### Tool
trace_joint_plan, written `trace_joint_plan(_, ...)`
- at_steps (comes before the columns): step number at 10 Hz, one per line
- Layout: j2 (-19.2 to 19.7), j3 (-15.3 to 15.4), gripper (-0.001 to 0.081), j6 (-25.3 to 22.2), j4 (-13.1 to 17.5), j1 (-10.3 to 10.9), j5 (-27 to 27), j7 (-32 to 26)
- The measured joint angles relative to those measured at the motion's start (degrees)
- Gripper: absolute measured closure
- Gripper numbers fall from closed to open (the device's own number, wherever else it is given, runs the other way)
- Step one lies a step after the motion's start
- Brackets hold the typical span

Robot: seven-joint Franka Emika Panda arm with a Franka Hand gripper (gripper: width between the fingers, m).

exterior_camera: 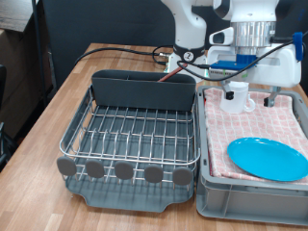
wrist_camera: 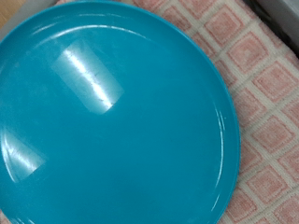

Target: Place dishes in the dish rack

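Hovering over the plate (wrist_camera: 112,112) on checked cloth (wrist_camera: 271,84) — gripper open; better approached at the rim, squarely.

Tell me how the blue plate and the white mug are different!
The blue plate is flat and wide; the white mug is tall and narrow. The plate lies near the exterior view's bottom; the mug stands further up, below the gripper. Both rest on the pink checked cloth, not in the dish rack.
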Motion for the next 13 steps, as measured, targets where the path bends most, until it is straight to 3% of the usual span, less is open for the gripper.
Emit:
trace_joint_plan(2, 1.45, 0.62, 0.0003, 1.87, -0.73, -0.04, 4.41, -3.67)
trace_joint_plan(3, 1.45, 0.57, 0.0003, 1.83, -0.72, -0.04, 4.01, -3.36)
trace_joint_plan(6, 2.05, 2.53, 0.0003, 4.10, -1.10, -0.64, 16.25, -15.71)
trace_joint_plan(11, 5.17, 5.07, 0.0003, 8.43, -1.94, -1.29, 28.75, -26.36)
trace_joint_plan(13, 7.05, 7.46, 0.0003, 10.71, -1.92, -2.74, 34.62, -31.93)
